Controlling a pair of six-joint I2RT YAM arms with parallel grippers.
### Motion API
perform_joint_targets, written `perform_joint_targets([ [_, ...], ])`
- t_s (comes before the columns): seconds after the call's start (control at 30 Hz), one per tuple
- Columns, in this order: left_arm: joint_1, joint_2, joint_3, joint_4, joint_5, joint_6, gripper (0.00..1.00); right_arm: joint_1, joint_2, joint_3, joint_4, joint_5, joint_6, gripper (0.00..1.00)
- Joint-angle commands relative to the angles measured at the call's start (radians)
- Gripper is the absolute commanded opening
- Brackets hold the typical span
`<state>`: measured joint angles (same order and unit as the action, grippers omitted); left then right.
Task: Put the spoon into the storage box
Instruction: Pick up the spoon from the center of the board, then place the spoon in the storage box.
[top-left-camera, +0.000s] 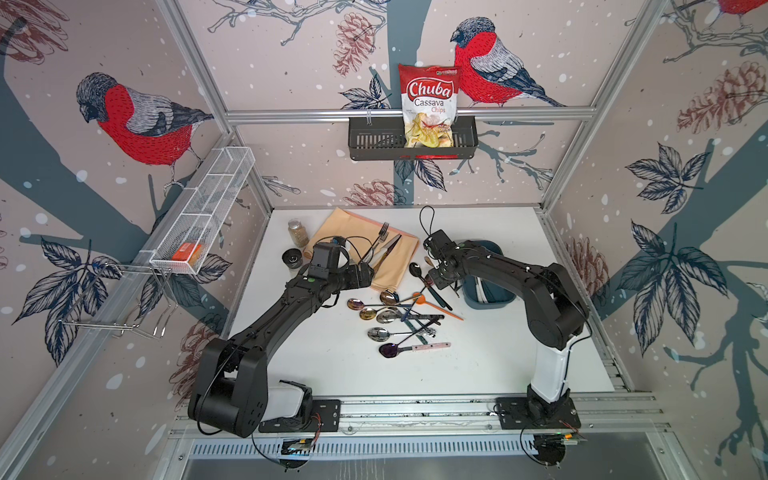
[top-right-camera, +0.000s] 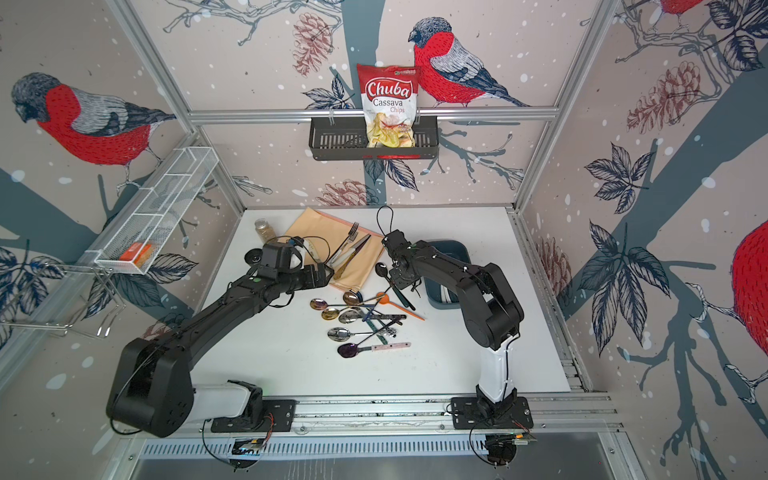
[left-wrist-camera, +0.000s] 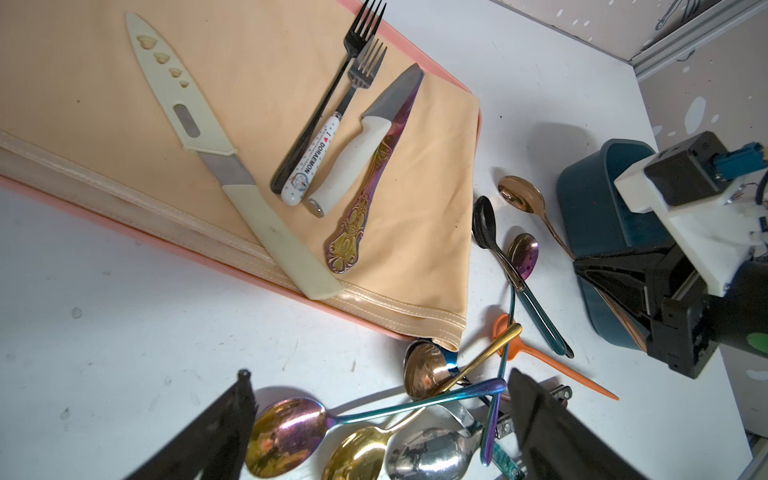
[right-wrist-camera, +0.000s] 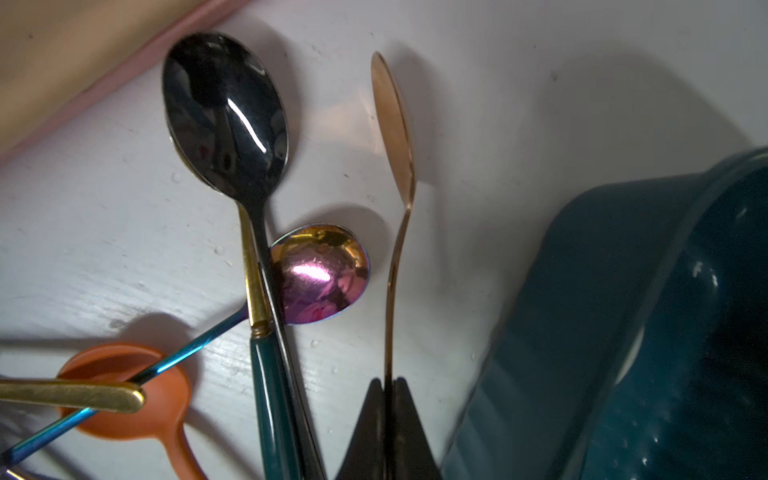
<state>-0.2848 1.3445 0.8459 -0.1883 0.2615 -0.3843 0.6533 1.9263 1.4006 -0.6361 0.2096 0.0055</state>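
Left gripper (left-wrist-camera: 379, 374): fingers wide apart, holding nothing, over a spoon pile (left-wrist-camera: 374, 440) of polished metal (iridescent, gold, chrome) on the matt white table (left-wrist-camera: 104, 311). Spoon (right-wrist-camera: 392, 124): rose-gold metal, mirror finish, slim curved stem, oval bowl seen edge-on in the right wrist view; right gripper (right-wrist-camera: 388, 380) clamped tight on the stem, black wedge fingers together; contact w/ table can't be told. Spoon sits outside, just beside the storage box (right-wrist-camera: 602, 311), a dark teal ribbed plastic bin w/ rounded corners; black-bowled spoon (right-wrist-camera: 226, 108) alongside; beyond, peach cloth (left-wrist-camera: 249, 104) w/ forks (left-wrist-camera: 361, 62).
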Motion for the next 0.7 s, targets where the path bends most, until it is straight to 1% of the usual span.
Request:
perform_joint_targets([
  [0.0, -0.009, 0.011, 0.015, 0.0, -0.004, 0.02, 0.96, 0.0, -0.008, -0.001, 0.001, -0.001, 0.023, 0.07],
  [0.03, -0.009, 0.012, 0.015, 0.001, -0.003, 0.02, 0.96, 0.0, -0.008, -0.006, 0.005, -0.012, 0.024, 0.05],
  [0.13, -0.01, 0.01, 0.012, 0.003, -0.004, 0.019, 0.96, 0.0, -0.001, -0.021, 0.02, -0.032, 0.031, 0.03],
  [0.37, -0.011, 0.006, 0.018, 0.001, -0.003, 0.02, 0.96, -0.005, -0.014, -0.019, 0.031, -0.044, 0.052, 0.03],
  [0.67, -0.046, 0.048, 0.076, -0.02, -0.013, 0.056, 0.96, -0.071, -0.147, -0.029, 0.052, -0.12, 0.114, 0.02],
])
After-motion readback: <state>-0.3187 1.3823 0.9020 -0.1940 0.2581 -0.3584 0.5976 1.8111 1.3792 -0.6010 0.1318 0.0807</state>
